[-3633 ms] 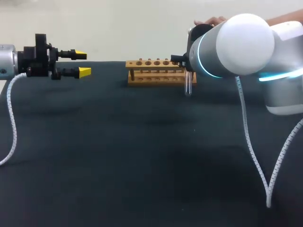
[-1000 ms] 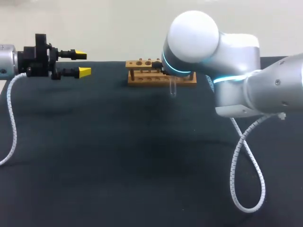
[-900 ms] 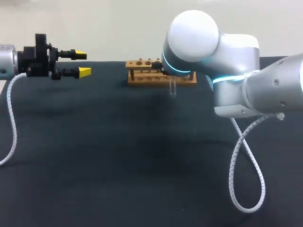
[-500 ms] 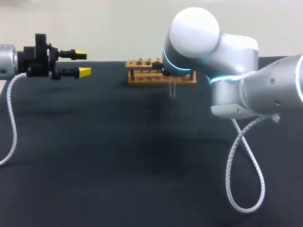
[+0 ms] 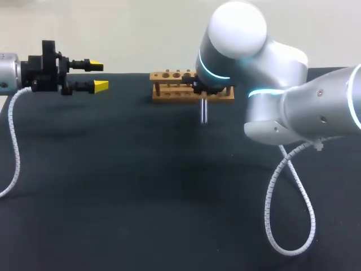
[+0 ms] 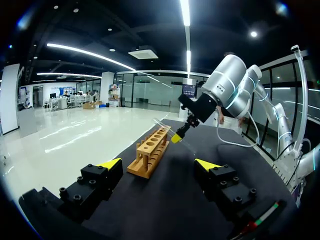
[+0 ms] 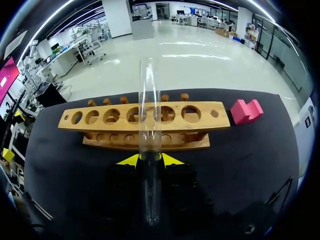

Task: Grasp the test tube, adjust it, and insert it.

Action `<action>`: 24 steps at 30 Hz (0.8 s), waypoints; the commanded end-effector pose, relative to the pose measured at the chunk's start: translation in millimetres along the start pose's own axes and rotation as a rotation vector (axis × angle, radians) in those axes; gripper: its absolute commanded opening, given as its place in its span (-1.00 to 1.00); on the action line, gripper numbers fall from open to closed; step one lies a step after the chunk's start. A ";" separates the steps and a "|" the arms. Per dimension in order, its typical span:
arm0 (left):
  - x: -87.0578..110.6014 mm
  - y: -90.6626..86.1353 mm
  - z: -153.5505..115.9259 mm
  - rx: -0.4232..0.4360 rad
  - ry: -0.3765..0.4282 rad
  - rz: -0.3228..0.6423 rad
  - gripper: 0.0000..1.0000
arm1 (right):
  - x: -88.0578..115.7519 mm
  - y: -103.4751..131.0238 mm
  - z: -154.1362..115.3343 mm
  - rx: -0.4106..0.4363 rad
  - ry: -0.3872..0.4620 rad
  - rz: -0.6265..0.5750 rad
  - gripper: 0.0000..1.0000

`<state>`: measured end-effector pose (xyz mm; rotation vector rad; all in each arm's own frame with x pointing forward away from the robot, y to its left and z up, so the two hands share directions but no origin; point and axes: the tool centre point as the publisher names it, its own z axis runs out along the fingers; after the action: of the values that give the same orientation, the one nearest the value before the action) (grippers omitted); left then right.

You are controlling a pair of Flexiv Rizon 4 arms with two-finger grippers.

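We find the test tube [image 5: 204, 111] gripped in the right tool [image 7: 149, 159], standing upright in the head view just in front of the wooden rack [image 5: 169, 84] and apparently clear of the desk [image 5: 141, 186]. Over the last few seconds it has been carried from the rack's right end toward its middle and now sits a little lower, which we judge to be alignment, with no hole yet entered. Only the right wrist view shows both yellow tips clamped on the glass and the tube lined up with the middle holes, a grip the head view hides behind the arm. The left tool [image 5: 98, 76] has not moved, its fingers spread and empty, well apart from the rack.
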<state>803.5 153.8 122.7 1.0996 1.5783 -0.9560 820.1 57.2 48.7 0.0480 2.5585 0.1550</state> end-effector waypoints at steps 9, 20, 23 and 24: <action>1.3 -1.9 -0.1 -0.006 -0.004 0.003 1.00 | 4.5 0.6 7.9 -0.008 0.035 0.008 -1.00; 1.3 -1.9 -0.1 -0.006 -0.004 0.003 1.00 | 1.2 6.0 -18.8 0.007 -0.034 0.047 -1.00; 1.3 -1.9 -0.1 -0.006 -0.004 0.003 1.00 | -0.9 9.2 -31.7 0.011 -0.061 0.060 -1.00; 1.3 -1.9 -0.1 -0.006 -0.004 0.003 1.00 | -1.5 10.1 -36.0 0.010 -0.065 0.061 -1.00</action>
<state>803.5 153.8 122.7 1.0996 1.5783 -0.9560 817.6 67.2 70.8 0.1236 2.5388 0.1687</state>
